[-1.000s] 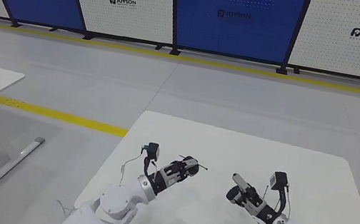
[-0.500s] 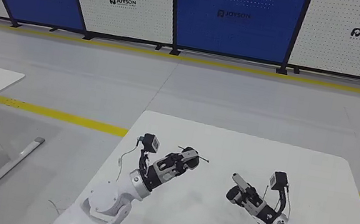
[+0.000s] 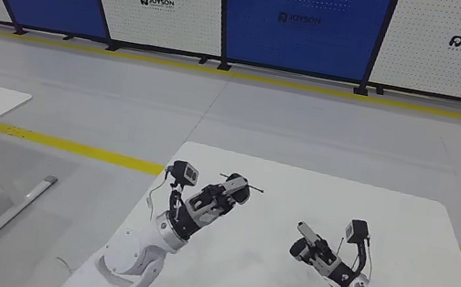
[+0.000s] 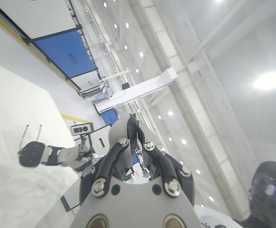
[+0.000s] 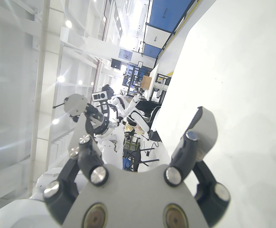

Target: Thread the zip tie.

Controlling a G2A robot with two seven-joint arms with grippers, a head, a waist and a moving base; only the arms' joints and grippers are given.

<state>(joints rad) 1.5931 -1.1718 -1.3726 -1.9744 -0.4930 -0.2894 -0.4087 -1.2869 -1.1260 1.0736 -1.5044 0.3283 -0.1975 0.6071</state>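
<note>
Left jaws: pinching the zip tie (image 4: 133, 138), held above the counter (image 3: 368, 205).
Right jaws: spread, well apart from the tie.
Advice: probably bring the tie's free end between the right jaws, slowly and squarely.

**White table with rounded corners on the grey hall floor**

A white table (image 3: 385, 217) stands on the pale grey floor (image 3: 127, 97) of the hall. Its top is smooth, matte and of one even colour, and the two far corners are rounded. The far edge runs straight across, and the left edge slants back toward the near side. A yellow line (image 3: 72, 147) painted on the floor passes under the table, showing to its left and again past its right edge. Seen from close above the surface, the top is a plain white sheet.
</note>
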